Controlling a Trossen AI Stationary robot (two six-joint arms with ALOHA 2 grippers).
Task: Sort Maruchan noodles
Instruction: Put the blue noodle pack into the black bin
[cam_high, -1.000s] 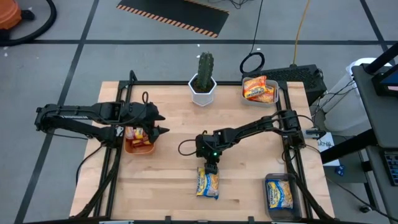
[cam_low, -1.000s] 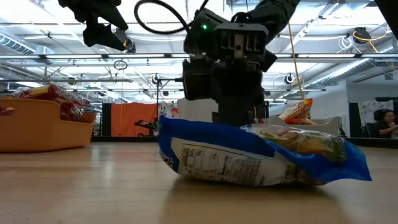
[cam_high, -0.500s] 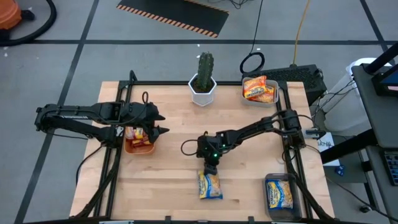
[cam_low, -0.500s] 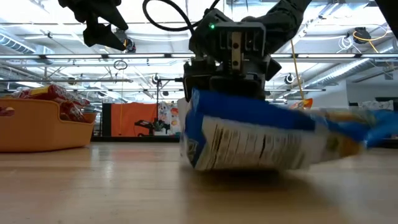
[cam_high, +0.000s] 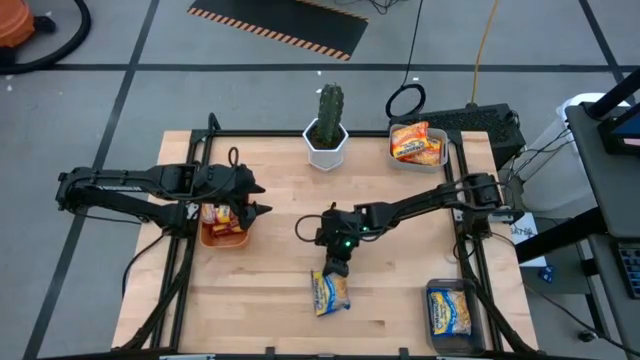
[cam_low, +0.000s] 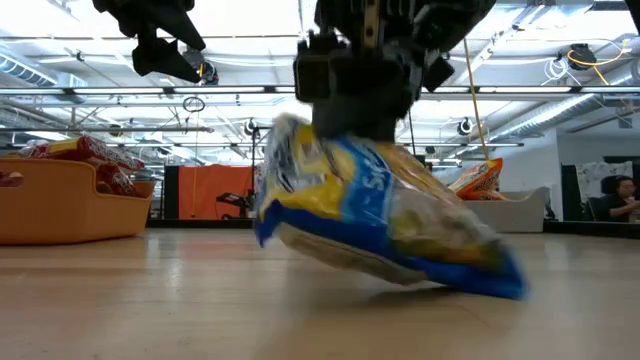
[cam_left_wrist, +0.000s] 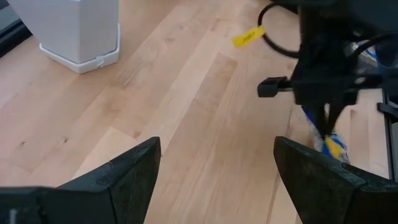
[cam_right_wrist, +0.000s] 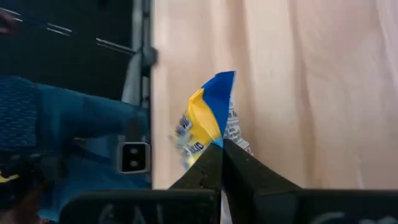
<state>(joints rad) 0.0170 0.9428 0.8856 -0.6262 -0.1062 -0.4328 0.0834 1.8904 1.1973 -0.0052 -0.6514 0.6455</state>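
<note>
Right jaws (cam_high: 337, 268): clamped on blue-yellow noodle packet (cam_high: 331, 292), 1 end tilted off the worktop (cam_high: 270, 240).
Left jaws (cam_high: 262, 199): apart, above bare table, just right of orange bin (cam_high: 222, 236).

Even, bright overhead light from ceiling strips (cam_low: 90, 45) fills the room. The blue-yellow packet (cam_low: 385, 215) under the right hand (cam_low: 352, 105) smears with motion blur, casting a soft shadow on the glossy table (cam_low: 150, 300).
</note>
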